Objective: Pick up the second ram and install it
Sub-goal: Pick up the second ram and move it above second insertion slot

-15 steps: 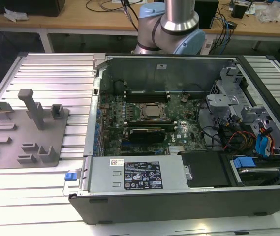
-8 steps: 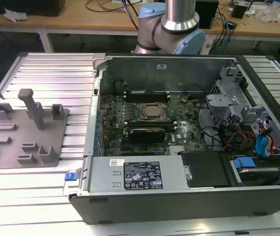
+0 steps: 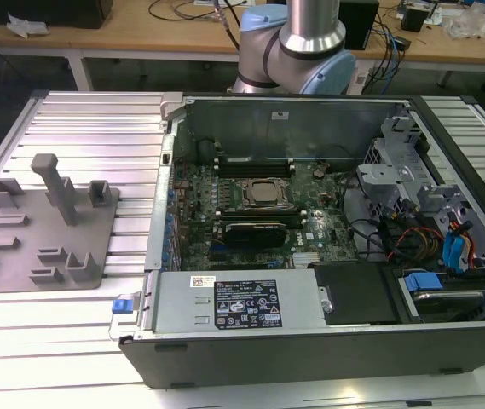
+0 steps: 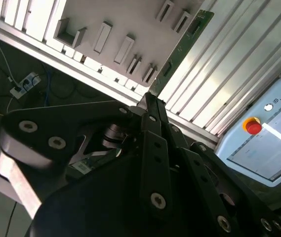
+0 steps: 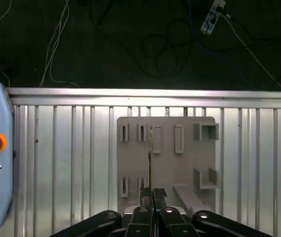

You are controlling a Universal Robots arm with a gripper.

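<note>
1. The fingers of the gripper [image 5: 153, 193] are drawn narrow and pinch one end of the second ram [image 5: 150, 158], as both wrist views show.
2. The ram [image 4: 181, 49] juts straight out from the fingers, edge-on, over the grey holder plate [image 5: 182, 168]. It looks lifted clear of the plate's slots.
3. The plate lies near one long edge of the ribbed metal surface [image 5: 71, 163].
4. The open computer case [image 3: 251, 336] stands beside the plate on that surface. The pick-up seems done, but seating the ram in the memory slots [image 3: 255, 164] is not yet done.

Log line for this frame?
gripper | jaws shut on ram | above gray plate | ram not installed
</note>
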